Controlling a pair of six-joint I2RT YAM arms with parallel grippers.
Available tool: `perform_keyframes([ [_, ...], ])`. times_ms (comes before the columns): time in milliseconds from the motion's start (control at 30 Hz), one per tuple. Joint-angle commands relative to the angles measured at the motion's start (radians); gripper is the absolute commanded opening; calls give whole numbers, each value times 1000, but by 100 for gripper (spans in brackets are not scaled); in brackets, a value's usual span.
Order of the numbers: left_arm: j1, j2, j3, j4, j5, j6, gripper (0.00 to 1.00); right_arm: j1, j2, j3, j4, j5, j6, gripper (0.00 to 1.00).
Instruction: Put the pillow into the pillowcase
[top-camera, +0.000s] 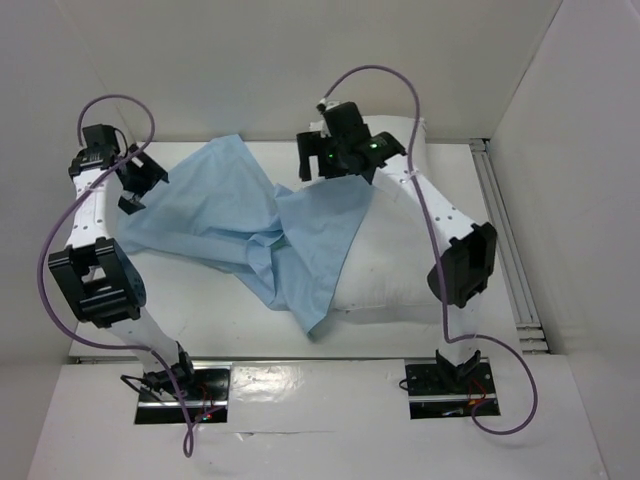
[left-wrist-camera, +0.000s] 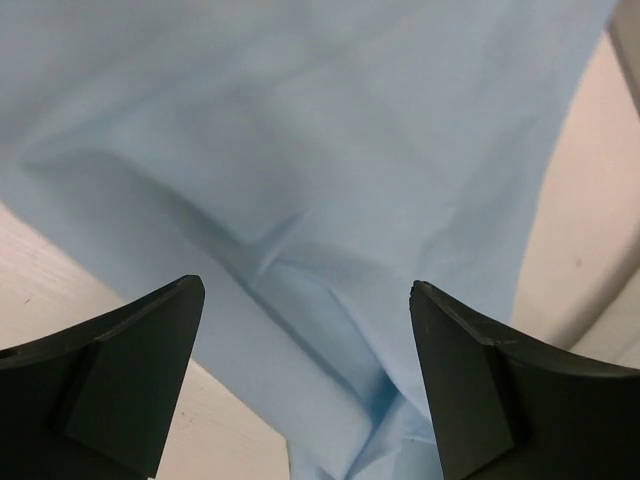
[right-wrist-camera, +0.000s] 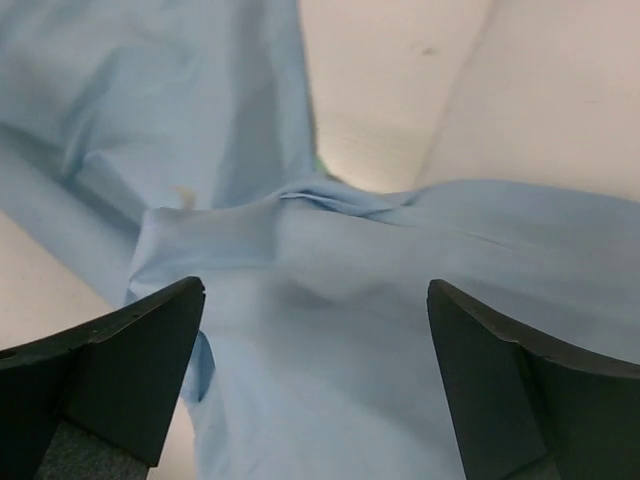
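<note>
We see the pillow (top-camera: 405, 260) lying on the table (top-camera: 200, 325) in front of the right arm, its long side running from the far wall towards the arm bases. The pillowcase (top-camera: 215, 200) is not around it. It lies spread and wrinkled on the table to the left, and one flap is draped over the left part of the pillow, ending in a point near the pillow's near-left corner. The right part of the pillow is bare.

Our left gripper (top-camera: 136, 190) hovers at the far-left edge of the pillowcase. In the left wrist view its two dark fingers (left-wrist-camera: 120, 380) stand wide apart and hold nothing; the blue cloth lies below them, with a crease running between.

Our right gripper (top-camera: 330, 165) hangs over the far end of the pillow, where the draped flap begins. In the right wrist view its fingers (right-wrist-camera: 110, 370) are likewise spread wide and released. The cloth beneath them shows a folded edge, with white surface beyond it. We cannot tell from these views whether either gripper touches the cloth.
</note>
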Motion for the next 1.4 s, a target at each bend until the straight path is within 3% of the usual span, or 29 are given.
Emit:
perform_keyframes([
  [0,-69,-14,94,19,32,90,97,-96,-228,-57,-15,177,9,100],
  [167,-238,-14,140,19,44,138,96,-285,-455,-367,-76,199,30,100],
  [233,-299,-2,140,19,71,147,95,-352,-515,-476,-113,130,30,100],
  [333,-370,9,131,19,95,147,95,-394,-583,-618,-131,50,40,100],
  [500,-448,36,120,19,110,147,94,-394,-632,-850,-12,-178,78,100],
  [567,-461,58,120,19,120,138,93,-418,-609,-907,30,-188,78,70],
  [633,-461,58,120,19,133,138,91,-438,-591,-917,39,-110,63,18],
  [667,-461,58,120,19,133,138,91,-469,-566,-874,-16,-38,63,0],
  [700,-461,58,120,19,133,138,91,-484,-554,-845,-48,131,54,0],
  [800,-461,47,120,-3,120,159,91,-572,-552,-724,-143,391,57,0],
  [967,-461,47,110,-3,98,190,91,-671,-580,-651,-143,510,69,0],
  [1000,-470,47,110,-3,98,190,91,-672,-556,-636,-143,510,69,4],
  [1033,-470,47,110,-15,109,199,91,-682,-546,-619,-143,472,69,23],
  [1067,-493,58,110,-15,97,213,91,-682,-546,-608,-143,442,69,68],
  [1100,-508,58,110,-30,78,222,91,-666,-560,-599,-124,411,69,77],
  [1167,-540,67,110,-59,5,236,91,-620,-595,-599,-69,278,55,87],
  [1233,-597,67,110,-76,-44,247,89,-578,-635,-610,6,134,55,89],
  [1367,-698,30,35,-104,-175,247,76,-431,-608,-582,39,46,64,85],
])
